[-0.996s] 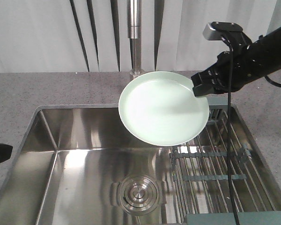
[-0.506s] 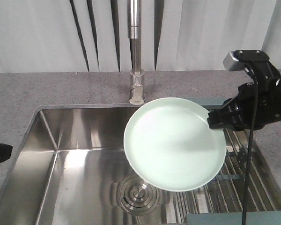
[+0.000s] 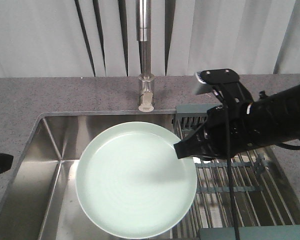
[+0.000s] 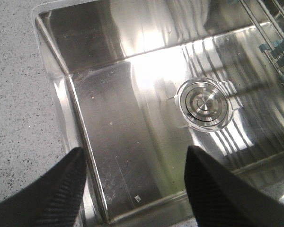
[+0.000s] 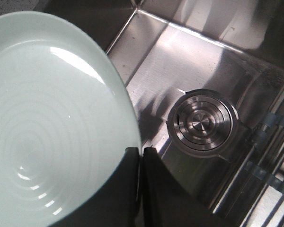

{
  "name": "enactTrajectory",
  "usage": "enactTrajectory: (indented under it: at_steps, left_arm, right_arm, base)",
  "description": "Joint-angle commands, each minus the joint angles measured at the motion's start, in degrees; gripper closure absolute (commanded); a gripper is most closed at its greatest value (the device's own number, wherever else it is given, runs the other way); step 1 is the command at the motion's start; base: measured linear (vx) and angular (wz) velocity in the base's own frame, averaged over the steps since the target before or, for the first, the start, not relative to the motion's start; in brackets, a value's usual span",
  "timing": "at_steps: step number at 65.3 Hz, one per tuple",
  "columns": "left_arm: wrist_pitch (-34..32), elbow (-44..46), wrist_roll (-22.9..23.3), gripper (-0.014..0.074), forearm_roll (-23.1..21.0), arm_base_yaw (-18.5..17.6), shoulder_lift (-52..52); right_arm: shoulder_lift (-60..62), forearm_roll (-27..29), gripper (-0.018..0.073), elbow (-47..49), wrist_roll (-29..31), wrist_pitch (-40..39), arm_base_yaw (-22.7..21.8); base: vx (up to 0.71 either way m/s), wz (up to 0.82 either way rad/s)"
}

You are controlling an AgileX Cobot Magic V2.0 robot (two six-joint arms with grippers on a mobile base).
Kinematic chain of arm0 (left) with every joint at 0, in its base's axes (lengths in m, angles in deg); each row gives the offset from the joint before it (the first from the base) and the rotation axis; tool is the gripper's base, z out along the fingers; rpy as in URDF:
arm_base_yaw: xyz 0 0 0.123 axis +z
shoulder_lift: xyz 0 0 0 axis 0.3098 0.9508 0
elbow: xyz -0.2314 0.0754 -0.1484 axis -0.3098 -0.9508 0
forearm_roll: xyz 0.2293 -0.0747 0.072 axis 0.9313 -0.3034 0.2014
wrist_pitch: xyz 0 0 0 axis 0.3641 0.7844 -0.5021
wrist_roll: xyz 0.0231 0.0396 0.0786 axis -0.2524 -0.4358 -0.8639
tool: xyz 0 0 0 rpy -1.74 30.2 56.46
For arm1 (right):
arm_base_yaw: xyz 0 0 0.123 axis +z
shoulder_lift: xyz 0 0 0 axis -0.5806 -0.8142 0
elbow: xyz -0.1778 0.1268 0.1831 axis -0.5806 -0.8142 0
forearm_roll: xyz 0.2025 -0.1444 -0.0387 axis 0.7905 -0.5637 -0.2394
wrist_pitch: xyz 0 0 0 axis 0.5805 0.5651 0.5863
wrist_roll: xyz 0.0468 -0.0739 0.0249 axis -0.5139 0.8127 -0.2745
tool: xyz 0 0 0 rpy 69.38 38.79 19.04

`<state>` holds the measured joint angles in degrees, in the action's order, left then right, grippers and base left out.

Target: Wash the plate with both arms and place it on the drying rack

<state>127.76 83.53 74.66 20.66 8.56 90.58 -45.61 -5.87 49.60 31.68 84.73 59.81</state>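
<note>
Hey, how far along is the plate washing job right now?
Done: the right gripper grips the plate by its rim, jaws shut. In hand: the plate hangs over the sink; no water shows. To do: the left gripper is open and empty, so no two-arm washing shows, and the drying rack holds no plate.

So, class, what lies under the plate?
The steel sink basin, with its round drain showing beside the plate in the right wrist view. In the front view the plate covers the drain and much of the basin floor.
</note>
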Motion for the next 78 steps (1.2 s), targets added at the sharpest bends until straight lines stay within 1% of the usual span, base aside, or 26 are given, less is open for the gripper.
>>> enactTrajectory:
  at_steps: [1, 11, 19, 32, 39, 45, 57, 71, 78]
  left_arm:
    - [-3.01, 1.42, 0.44, 0.0165, -0.85, 0.04, -0.35]
    - [-3.01, 1.42, 0.44, 0.0165, -0.85, 0.04, -0.35]
    - [-3.01, 1.42, 0.44, 0.0165, -0.85, 0.04, -0.35]
    - [-3.01, 1.42, 0.44, 0.0165, -0.85, 0.04, -0.35]
    - [-3.01, 1.42, 0.44, 0.0165, -0.85, 0.04, -0.35]
    - [-3.01, 1.42, 0.44, 0.0165, -0.85, 0.04, -0.35]
    - [-3.01, 1.42, 0.44, 0.0165, -0.85, 0.04, -0.35]
    - [-3.01, 1.42, 0.44, 0.0165, -0.85, 0.04, -0.35]
    - [-3.01, 1.42, 0.44, 0.0165, -0.85, 0.04, -0.35]
  right_arm:
    - [-1.75, 0.87, 0.0564, 4.97, -0.55, -2.91, 1.38]
    - [-7.83, 0.21, 0.0564, 11.78, -0.33, -1.69, 1.82]
    - [-12.57, -1.50, 0.0564, 17.36, -0.33, -0.91, 1.08]
    - [-19.67, -2.42, 0.0564, 27.46, 0.80, 3.88, -3.96]
    - [-21.65, -2.01, 0.0564, 30.49, 1.20, 5.33, -7.18]
    - [-21.62, -1.39, 0.0564, 30.49, 1.20, 5.48, -10.00]
    - [-19.91, -1.84, 0.0564, 29.49, 1.62, 8.01, -15.01]
    - [-11.38, -1.97, 0.0564, 16.22, 4.26, 3.38, -20.26]
    - [-7.35, -2.04, 0.0564, 10.68, 4.83, 2.51, -21.55]
  base:
    - [0.00, 0.00]
    - [0.00, 0.00]
    - [0.00, 0.00]
    - [0.00, 0.00]
    - [0.00, 0.00]
    - [0.00, 0.00]
    - [0.00, 0.00]
    - [0.00, 0.00]
    - [0.00, 0.00]
